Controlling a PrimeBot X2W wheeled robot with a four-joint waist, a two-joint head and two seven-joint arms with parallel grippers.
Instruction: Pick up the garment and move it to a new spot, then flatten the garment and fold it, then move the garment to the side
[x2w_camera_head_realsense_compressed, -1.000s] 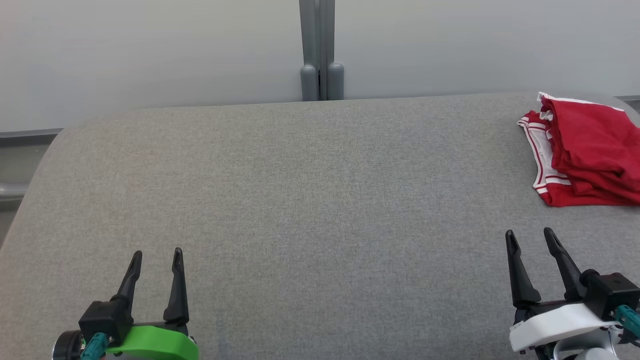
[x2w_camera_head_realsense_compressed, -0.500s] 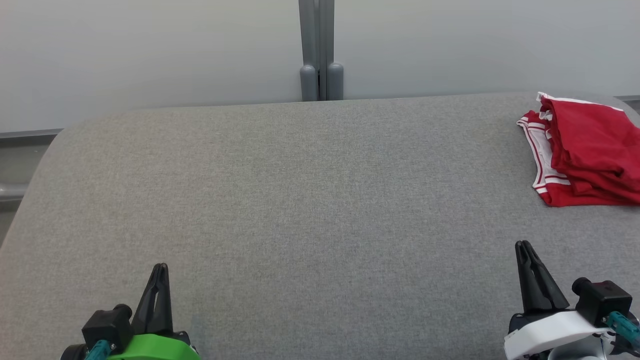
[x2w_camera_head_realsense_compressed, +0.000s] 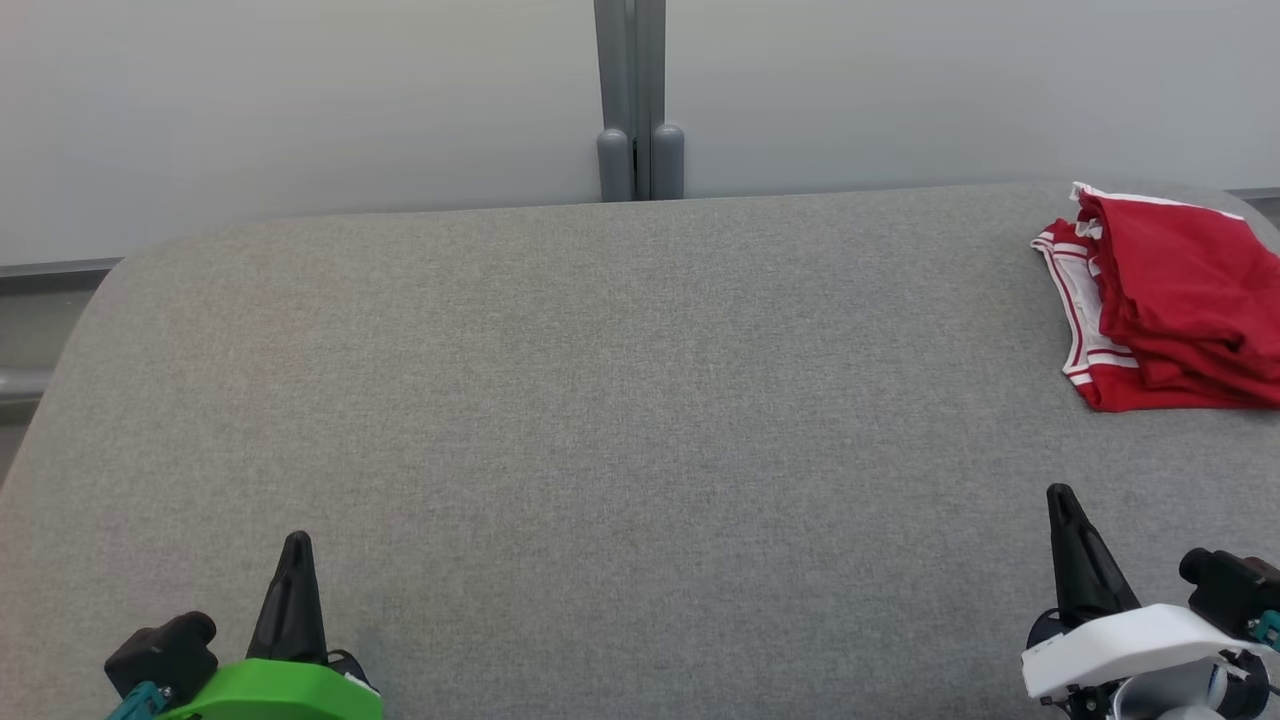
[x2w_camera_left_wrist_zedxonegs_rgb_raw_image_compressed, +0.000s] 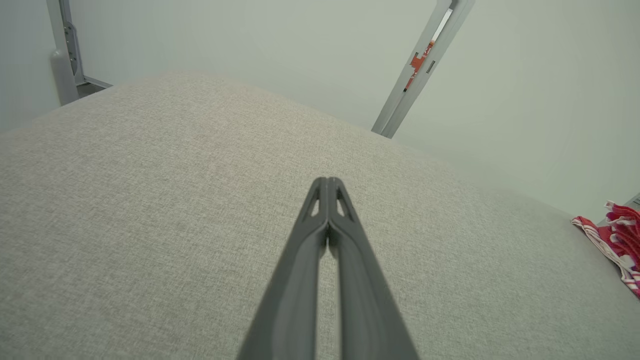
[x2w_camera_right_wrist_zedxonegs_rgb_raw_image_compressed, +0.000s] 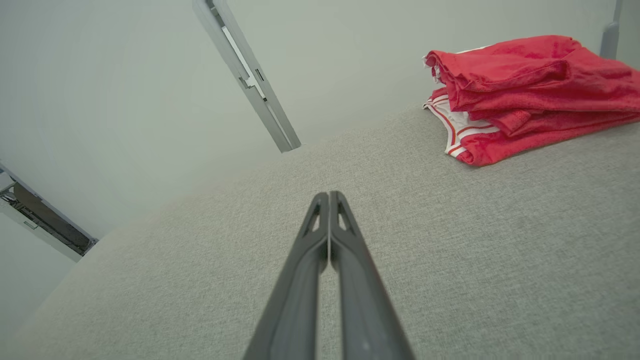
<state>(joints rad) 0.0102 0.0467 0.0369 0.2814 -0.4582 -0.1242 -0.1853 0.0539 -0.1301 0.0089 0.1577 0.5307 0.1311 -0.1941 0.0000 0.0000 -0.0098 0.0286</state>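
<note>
A red garment with white striped trim lies folded in a stack at the far right of the grey padded table; it also appears in the right wrist view and at the edge of the left wrist view. My left gripper rests at the lower left, shut with nothing in it, its tips together. My right gripper sits at the lower right, well short of the garment, shut and holding nothing.
A pale wall runs behind the table, with a grey vertical post at the middle of the far edge. The table's left corner is rounded, with a grey rail beyond it.
Both grippers went from open to shut and drew back toward the bottom of the head view. The garment has stayed in place.
</note>
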